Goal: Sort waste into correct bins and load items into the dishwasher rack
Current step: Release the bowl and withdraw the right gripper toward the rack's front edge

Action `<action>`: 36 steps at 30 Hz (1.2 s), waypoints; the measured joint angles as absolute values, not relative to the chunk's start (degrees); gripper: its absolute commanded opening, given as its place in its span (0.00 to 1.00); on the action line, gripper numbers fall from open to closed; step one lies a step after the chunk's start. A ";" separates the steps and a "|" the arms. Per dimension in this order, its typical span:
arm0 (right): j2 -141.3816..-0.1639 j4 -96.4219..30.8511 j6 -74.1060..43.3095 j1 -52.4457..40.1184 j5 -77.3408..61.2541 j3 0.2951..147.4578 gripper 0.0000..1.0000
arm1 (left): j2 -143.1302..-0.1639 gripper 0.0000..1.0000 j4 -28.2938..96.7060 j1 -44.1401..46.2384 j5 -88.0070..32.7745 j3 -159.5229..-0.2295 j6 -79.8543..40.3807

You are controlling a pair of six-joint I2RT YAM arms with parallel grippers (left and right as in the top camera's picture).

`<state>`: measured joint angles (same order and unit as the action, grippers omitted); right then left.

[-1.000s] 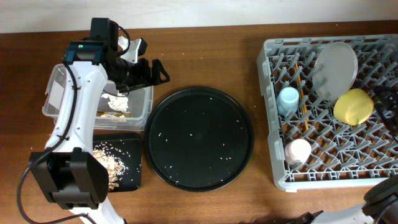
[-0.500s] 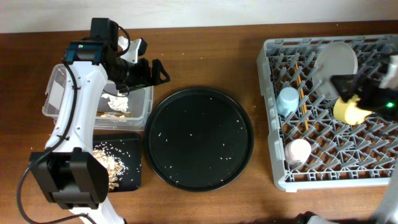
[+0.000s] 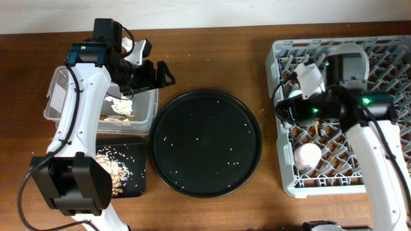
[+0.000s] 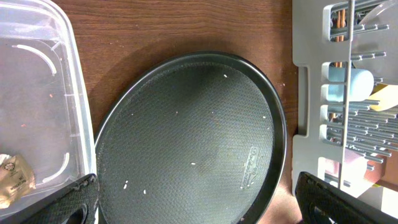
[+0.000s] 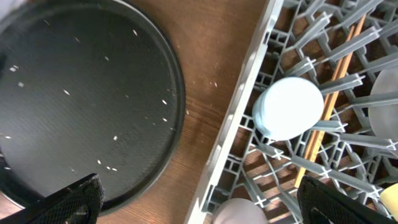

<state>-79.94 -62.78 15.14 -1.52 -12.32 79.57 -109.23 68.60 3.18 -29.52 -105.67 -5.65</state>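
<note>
The grey dishwasher rack (image 3: 289, 179) holds a pink cup (image 3: 308, 154), a light-blue cup (image 5: 288, 107), wooden chopsticks (image 5: 329, 106) and a pale plate (image 3: 353, 54), part hidden by my right arm. That arm also hides the yellow bowl in the overhead view. My right gripper (image 3: 282, 106) is open over the rack's left edge, above the cups, and holds nothing. The clear tub (image 3: 54, 96) contains a white tissue (image 3: 119, 106) and a gold-brown wrapper (image 4: 12, 177). Food scraps (image 3: 112, 163) lie in the small black tray (image 3: 136, 173). My left gripper (image 3: 160, 74) hangs open and empty beside the tub's right end.
A large round black tray (image 3: 205, 142) with scattered rice crumbs sits on the wooden table between the bins and the rack. My left arm reaches up across the tub and the small tray.
My right arm has swung in from the right across the rack, and its gripper now hangs over the rack's left edge. The left arm has not moved.
</note>
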 measured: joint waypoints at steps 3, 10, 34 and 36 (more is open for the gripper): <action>-81.73 -62.81 15.29 -1.61 -10.74 79.57 0.98 | -109.23 1.00 68.58 3.18 -29.52 -105.67 -5.65; -85.47 -62.81 15.44 -1.61 -9.89 79.57 0.98 | -109.23 1.00 68.58 3.18 -29.52 -105.67 -5.65; -48.27 -45.80 15.49 -1.61 -14.61 79.77 0.98 | -109.23 1.00 68.53 3.20 -29.52 -105.67 -5.65; -41.69 -45.78 15.51 -1.61 -15.07 79.94 0.98 | -109.23 1.00 68.60 3.20 -29.52 -105.67 -5.63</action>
